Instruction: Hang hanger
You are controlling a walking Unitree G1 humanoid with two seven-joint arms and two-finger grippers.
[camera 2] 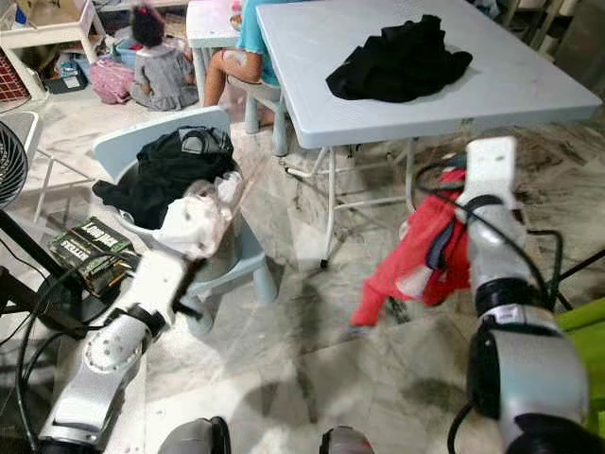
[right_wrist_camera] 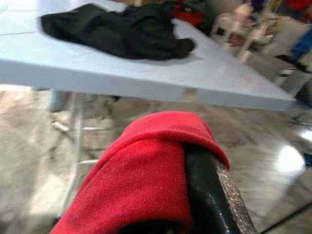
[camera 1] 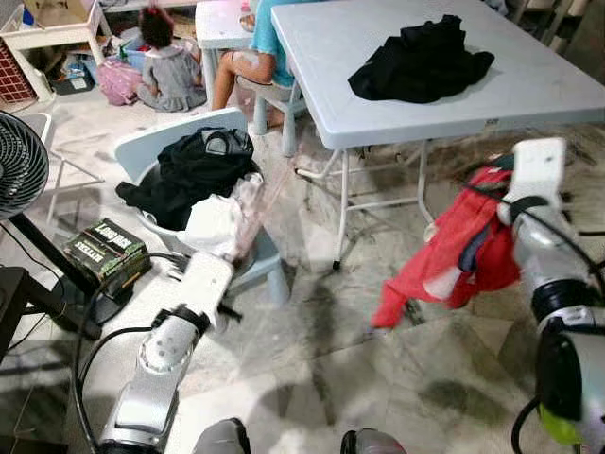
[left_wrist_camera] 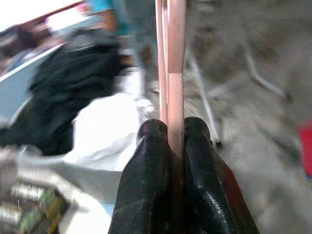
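Note:
My left gripper (left_wrist_camera: 175,141) is shut on a thin pink hanger (left_wrist_camera: 175,73), whose rods run straight out between the two black fingers. In the left eye view the hanger (camera 1: 260,203) is a blurred pink streak reaching from the left gripper (camera 1: 232,253) over the small chair. A red garment (camera 1: 444,265) hangs from my right gripper (camera 1: 496,222) above the floor, beside the table's legs. In the right wrist view the red garment (right_wrist_camera: 146,175) is wrapped over one black finger (right_wrist_camera: 209,195) and hides the other.
A pale blue folding table (camera 1: 529,95) at the back right carries a black garment (camera 1: 421,61). A small blue chair (camera 1: 151,147) holds black and white clothes (camera 1: 194,170). A fan (camera 1: 19,165) and a box (camera 1: 106,248) stand on my left. A child (camera 1: 170,66) sits on the floor behind.

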